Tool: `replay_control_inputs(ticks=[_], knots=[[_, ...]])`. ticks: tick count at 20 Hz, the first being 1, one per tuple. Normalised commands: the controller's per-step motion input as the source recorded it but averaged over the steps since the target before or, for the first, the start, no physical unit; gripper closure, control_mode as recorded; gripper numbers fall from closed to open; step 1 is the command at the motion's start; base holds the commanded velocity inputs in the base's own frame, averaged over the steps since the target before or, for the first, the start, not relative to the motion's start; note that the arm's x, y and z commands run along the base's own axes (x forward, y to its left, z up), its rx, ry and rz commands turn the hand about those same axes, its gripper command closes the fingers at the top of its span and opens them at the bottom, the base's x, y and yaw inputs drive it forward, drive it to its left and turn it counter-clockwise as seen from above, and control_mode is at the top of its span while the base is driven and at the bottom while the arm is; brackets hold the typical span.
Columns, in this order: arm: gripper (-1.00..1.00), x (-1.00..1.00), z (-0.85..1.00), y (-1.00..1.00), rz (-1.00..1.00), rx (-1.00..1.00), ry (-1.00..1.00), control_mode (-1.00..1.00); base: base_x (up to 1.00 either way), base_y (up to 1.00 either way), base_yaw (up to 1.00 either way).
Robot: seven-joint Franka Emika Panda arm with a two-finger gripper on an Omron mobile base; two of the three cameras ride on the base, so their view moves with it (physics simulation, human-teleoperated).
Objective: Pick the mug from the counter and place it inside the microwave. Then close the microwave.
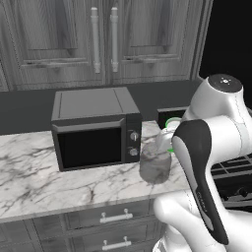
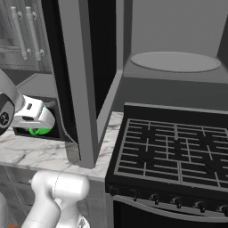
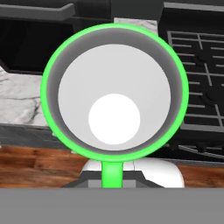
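In the hand view the mug sits right under the camera, seen straight down its mouth: a bright green rim ring, a whitish inside and a pale round bottom. Its handle runs as a green strip out of the rim at 6 o'clock, down to where the jaws are. So the mug's long axis lies along the line of the hand, and the jaws are closed on the mug at the handle side; the tips themselves show on either side of the handle, below the rim. Behind the mug in that view, wooden floor runs across 7 to 5 o'clock, the veined counter shows at 9 o'clock and a black stove grate at 2 o'clock, so the mug looks lifted clear of the worktop.

In the right base view the gripper is at 9 o'clock, with a patch of green mug showing under the white hand. Just beyond it at 10 o'clock stands the microwave's open door, a tall grey slab seen edge-on. The grey cavity with its round turntable lies further still at 1 o'clock, above the stove.

In the left base view the arm's dark elbow covers most of the hand; a sliver of green rim peeks out at 3 o'clock, just behind a grey marbled jar. A small dark oven with two round knobs stands at 10 o'clock on the counter.

Judged from this, the carry into the microwave turns on one thing: the cavity lies up and to the right of the hand, past the open door's edge.
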Motion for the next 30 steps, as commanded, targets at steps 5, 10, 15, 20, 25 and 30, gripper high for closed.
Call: replay_control_inputs(ticks=[5,10,15,20,25,30], knots=[[1.00,0.00,0.00,0.00,0.00,0.00,0.00,-1.00,0.00,0.00,0.00],[1.00,-0.65,0.00,0.01,0.03,0.00,-0.02,-1.00,0.00,0.00,0.00],[1.00,-0.93,0.00,0.40,0.01,0.00,-0.08,-1.00,0.00,0.00,0.00],[1.00,-0.02,0.00,0.68,-0.05,-0.04,-0.03,-1.00,0.00,0.00,0.00],[1.00,0.37,-0.01,0.07,-0.01,-0.01,0.00,-1.00,0.00,0.00,0.00],[1.00,0.19,0.00,-0.05,0.00,0.01,0.00,-1.00,0.00,0.00,0.00]])
